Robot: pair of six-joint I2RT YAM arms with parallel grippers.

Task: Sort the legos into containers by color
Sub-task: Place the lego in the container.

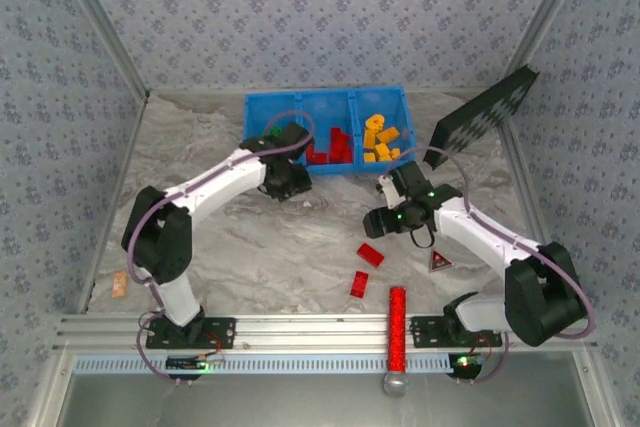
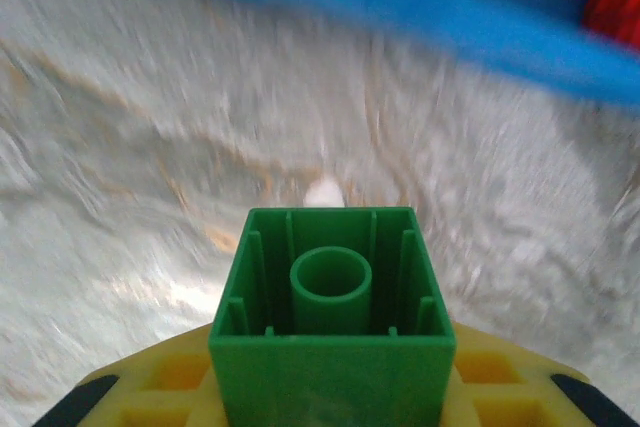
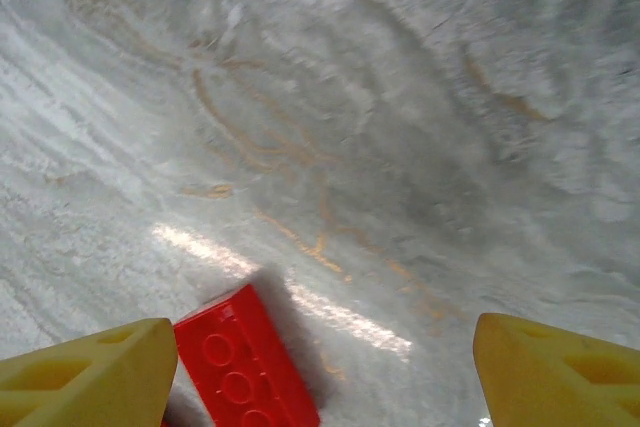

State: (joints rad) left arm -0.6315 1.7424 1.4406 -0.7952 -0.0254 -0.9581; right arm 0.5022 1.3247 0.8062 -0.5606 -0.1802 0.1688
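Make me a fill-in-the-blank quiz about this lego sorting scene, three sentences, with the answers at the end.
1. The held brick in the shut left gripper is ___.
2. The right gripper hangs open above a loose brick coloured ___.
3. Seen from above, the orange bricks lie in the blue bin's ___ compartment.

Missing words: green; red; right.

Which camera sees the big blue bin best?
The top camera: the blue bin sits nearly whole, with red bricks and orange bricks inside. The left wrist camera catches a blurry blue edge of it.
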